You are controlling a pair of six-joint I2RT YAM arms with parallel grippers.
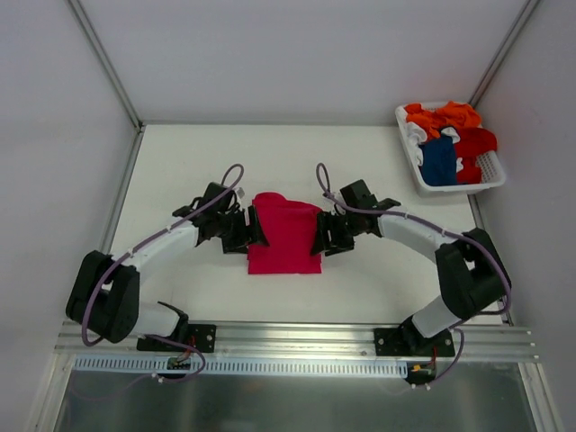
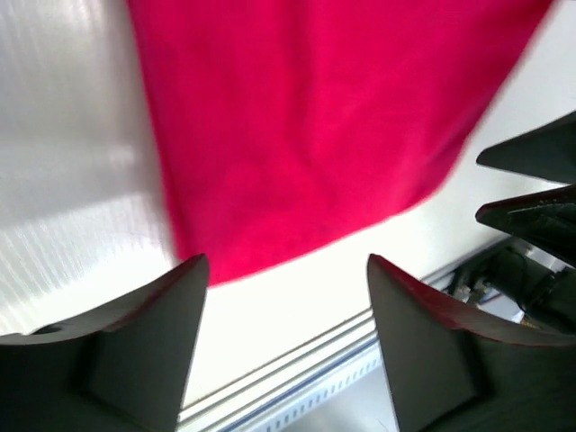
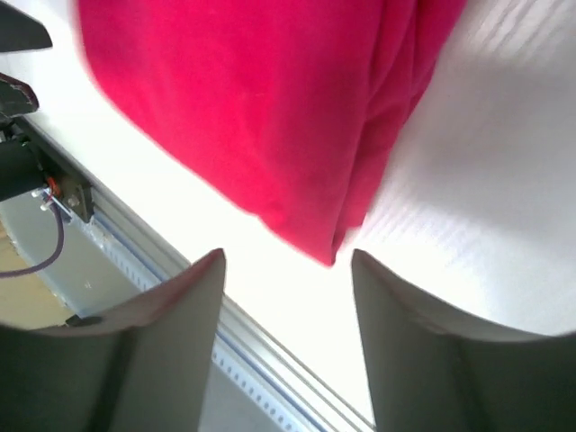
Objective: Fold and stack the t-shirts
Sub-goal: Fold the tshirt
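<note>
Top external: I saw the pink shirt [image 1: 284,241] lying folded between the left gripper [image 1: 255,231] and right gripper [image 1: 319,236], both with jaws apart, empty.

crimson-pink t-shirt [image 1: 285,234]: we see it folded flat, centre
orange t-shirt [image 1: 445,117], red t-shirt [image 1: 474,141], dark blue t-shirt [image 1: 438,160]: heaped far right
</note>
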